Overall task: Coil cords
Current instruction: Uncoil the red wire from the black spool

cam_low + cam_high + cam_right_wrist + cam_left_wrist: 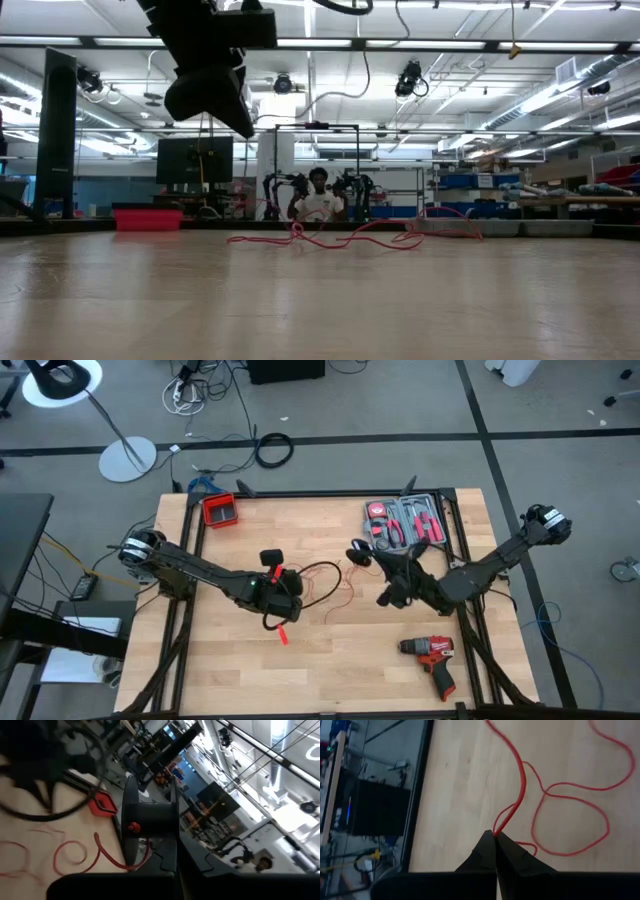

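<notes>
Red cord lies in loose loops at the centre of the high view, on the wooden table (330,670) between the two arms, not yet gathered into a coil. In the left wrist view a red strand (520,785) runs from the closed fingertips across the boards and curls into an open loop at the right of the frame. The left gripper (285,592) sits just left of centre in the high view, its jaws pressed together and pinching that red strand. The right gripper (362,553) hangs just right of centre, near the far end of the tangle; its wrist view shows it holding a black spool (150,822) with red wire trailing from its lower edge, jaws clamped on the spool. My reading is that the winding step is in hand: one end is held slack while wire goes onto the spool. The next move seems to call for feeding slack steadily so the loops do not knot. Farther out, a red bin (220,510) sits at upper left, a tool tray (408,522) at upper right, and a red drill (432,655) at lower right.
</notes>
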